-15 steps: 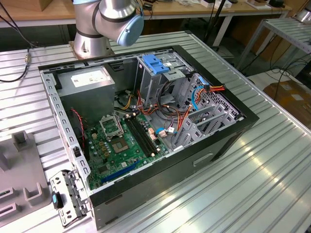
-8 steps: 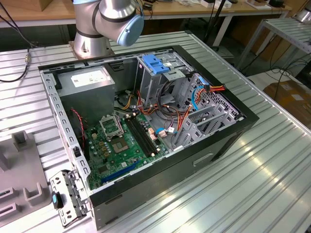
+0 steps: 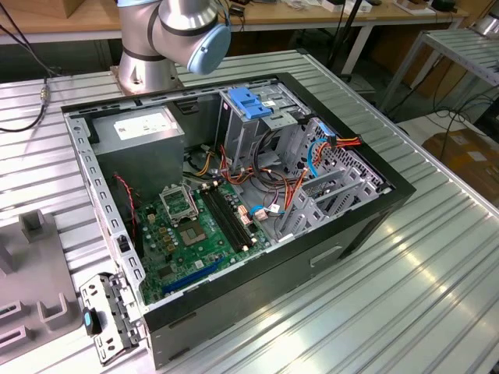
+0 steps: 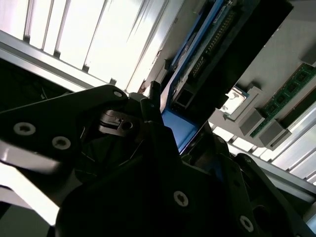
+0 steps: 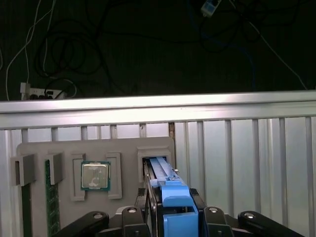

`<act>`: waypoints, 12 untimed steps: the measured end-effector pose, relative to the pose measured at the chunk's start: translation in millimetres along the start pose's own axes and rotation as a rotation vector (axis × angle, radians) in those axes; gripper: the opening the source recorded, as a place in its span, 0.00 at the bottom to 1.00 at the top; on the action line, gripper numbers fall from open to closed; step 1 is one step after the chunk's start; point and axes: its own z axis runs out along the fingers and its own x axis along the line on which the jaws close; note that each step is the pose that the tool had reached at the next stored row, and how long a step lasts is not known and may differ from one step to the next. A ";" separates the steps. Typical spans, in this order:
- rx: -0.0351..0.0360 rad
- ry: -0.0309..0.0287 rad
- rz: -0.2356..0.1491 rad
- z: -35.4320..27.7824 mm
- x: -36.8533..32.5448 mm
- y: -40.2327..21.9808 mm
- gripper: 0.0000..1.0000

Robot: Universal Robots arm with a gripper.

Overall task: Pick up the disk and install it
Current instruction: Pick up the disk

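Outside, the open case (image 3: 234, 195) lies on the table (image 3: 405, 296). First wrist view: the disk (image 5: 170, 190) stands on edge in a tray (image 5: 123, 148) slot, my end effector (image 5: 174, 217) straddling it; clamped or not, I cannot tell. Second wrist view: the disk shows blue, close against my end effector. Stiff, dense and shock-sensitive, I judge; best held by its side rails.

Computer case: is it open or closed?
Open: in the exterior view the computer case lies on its side with no side panel, its motherboard and cables bare.
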 end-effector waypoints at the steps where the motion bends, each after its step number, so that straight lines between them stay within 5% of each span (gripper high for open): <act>1: 0.0021 -0.0003 0.000 0.2 0.4 0.2 0.45; 5: 0.0131 -0.0007 -0.005 0.4 5.3 1.5 0.45; 12: 0.0132 -0.0007 -0.005 -4.7 5.3 1.5 0.45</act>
